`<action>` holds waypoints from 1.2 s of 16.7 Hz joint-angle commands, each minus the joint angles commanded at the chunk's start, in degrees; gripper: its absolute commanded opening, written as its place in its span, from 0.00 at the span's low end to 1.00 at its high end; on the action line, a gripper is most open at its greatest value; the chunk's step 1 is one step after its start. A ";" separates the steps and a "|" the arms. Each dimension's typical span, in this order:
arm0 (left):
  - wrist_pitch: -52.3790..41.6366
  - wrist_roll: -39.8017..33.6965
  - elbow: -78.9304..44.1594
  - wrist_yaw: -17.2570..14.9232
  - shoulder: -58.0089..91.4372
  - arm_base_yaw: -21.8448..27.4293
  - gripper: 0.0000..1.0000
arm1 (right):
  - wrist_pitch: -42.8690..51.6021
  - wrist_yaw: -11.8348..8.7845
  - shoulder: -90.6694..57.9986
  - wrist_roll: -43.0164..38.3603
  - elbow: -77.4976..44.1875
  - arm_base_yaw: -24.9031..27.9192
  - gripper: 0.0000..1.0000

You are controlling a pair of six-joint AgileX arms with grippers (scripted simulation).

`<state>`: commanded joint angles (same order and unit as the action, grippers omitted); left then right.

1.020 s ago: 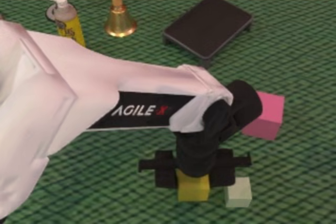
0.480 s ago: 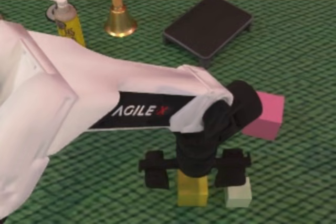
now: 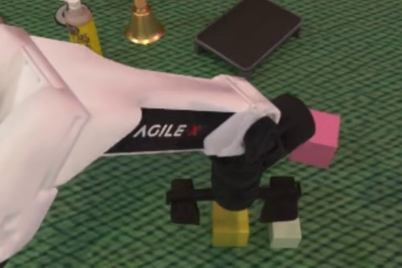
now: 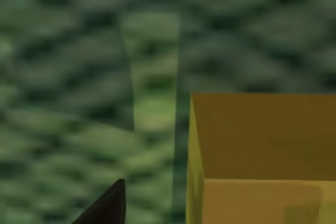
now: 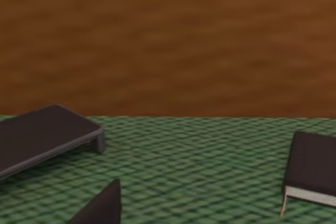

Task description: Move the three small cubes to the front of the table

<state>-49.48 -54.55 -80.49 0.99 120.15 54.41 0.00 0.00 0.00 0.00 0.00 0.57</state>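
Looking down, saw the table [image 3: 352,205] in its green woven cloth, with a brown edge along the back. Found the left arm [image 3: 125,123] next in bulk, white, reaching from the left side across to the middle front. Noted the dark tray [image 3: 248,29] lying flat at the back, right of centre and well apart from the cubes.

Counted three cubes. Placed the pink cube [image 3: 317,137], the biggest, right of centre and partly behind the arm's black wrist. Placed the yellow cube [image 3: 230,230] at the front, directly beneath the left gripper [image 3: 231,208]. Found that gripper spread wide, pointing down, one finger [image 3: 185,202] on either side of the yellow cube and neither pressed against it. Confirmed from the left wrist view a strip of cloth between the yellow cube [image 4: 262,145] and a dark fingertip [image 4: 105,208]. Placed the grey-green cube [image 3: 284,235], the smallest, just right of the yellow one, with the gripper's other finger right above it; could not tell whether these touched.

Saw a brass bell [image 3: 144,26] and a yellow pump bottle [image 3: 80,26] at the back left.

Found the right gripper [image 5: 100,208] outside the top view, low over the cloth and facing the tray; could not tell whether spread or closed.
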 joint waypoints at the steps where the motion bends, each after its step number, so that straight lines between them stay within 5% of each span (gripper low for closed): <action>1: -1.41 -0.13 -0.95 0.06 -0.48 -0.12 1.00 | 0.00 0.00 0.00 0.00 0.00 0.00 1.00; 6: -11.86 -0.36 -6.99 0.03 -4.33 -0.76 1.00 | 0.00 0.00 0.00 0.00 0.00 0.00 1.00; 13: -12.59 -0.19 -7.17 0.05 -5.48 -0.91 1.00 | 0.42 -0.03 -0.58 0.33 -0.58 0.18 1.00; 20: -1.42 3.62 9.77 0.72 -26.44 -12.08 1.00 | 12.74 -0.08 -20.68 10.40 -19.11 4.41 1.00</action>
<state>-50.90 -50.93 -70.72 1.71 93.71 42.34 12.74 -0.08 -20.68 10.40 -19.11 4.98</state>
